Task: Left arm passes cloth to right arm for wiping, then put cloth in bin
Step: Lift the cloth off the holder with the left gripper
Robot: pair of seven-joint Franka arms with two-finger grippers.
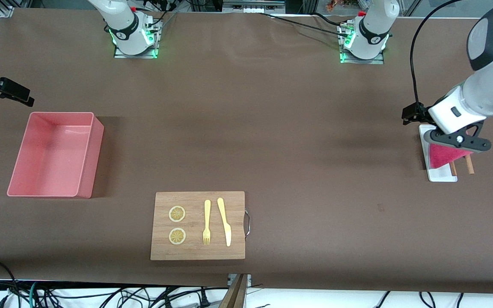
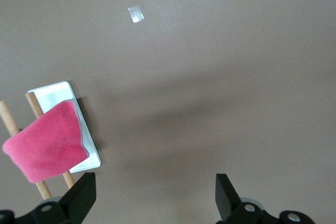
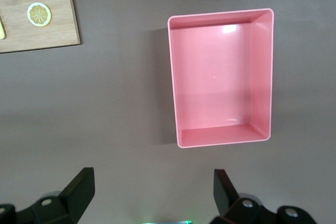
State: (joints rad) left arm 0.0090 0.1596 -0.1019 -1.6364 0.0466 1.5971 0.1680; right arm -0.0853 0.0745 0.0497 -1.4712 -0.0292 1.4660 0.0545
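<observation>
Magenta cloth [image 2: 46, 141] is draped over two wooden sticks [image 2: 35, 109] on the white tray [image 2: 52, 92] at the left arm's end. Left gripper [image 2: 152, 198], spread wide, hovers beside it; it should be centred over the cloth before closing. Right gripper [image 3: 152, 195], also spread, waits above the table near the bin [image 3: 220, 77].

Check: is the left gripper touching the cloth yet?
Apart. The left wrist view shows the open left gripper with bare table between its fingers, the cloth off to one side.

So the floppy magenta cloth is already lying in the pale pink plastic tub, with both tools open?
Not quite. The pale pink plastic tub is empty in the right wrist view; the floppy magenta cloth lies on the small white flat tray. Both tools are open.
</observation>
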